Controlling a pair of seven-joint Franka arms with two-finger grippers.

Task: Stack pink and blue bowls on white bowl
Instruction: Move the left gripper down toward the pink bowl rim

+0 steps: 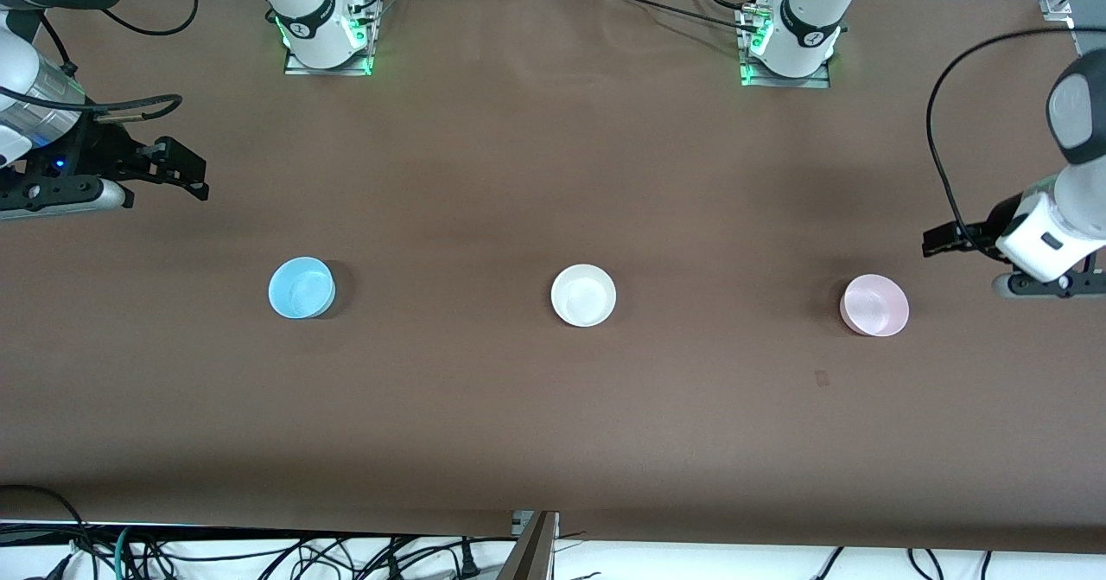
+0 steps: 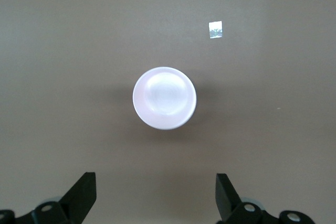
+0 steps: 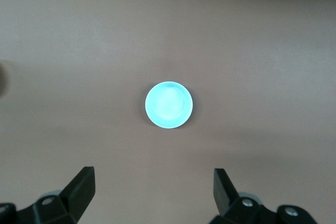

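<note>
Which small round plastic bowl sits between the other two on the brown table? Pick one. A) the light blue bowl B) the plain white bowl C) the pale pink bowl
B: in the front view the plain white bowl stands in the row's middle, with the light blue bowl toward the right arm's end and the pale pink bowl toward the left arm's end.

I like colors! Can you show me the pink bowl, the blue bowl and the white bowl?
pink bowl [image 2: 164,97], left wrist view, inside bottom.
blue bowl [image 3: 168,104], right wrist view, inside bottom.
white bowl [image 1: 583,295], front view, inside bottom.
</note>
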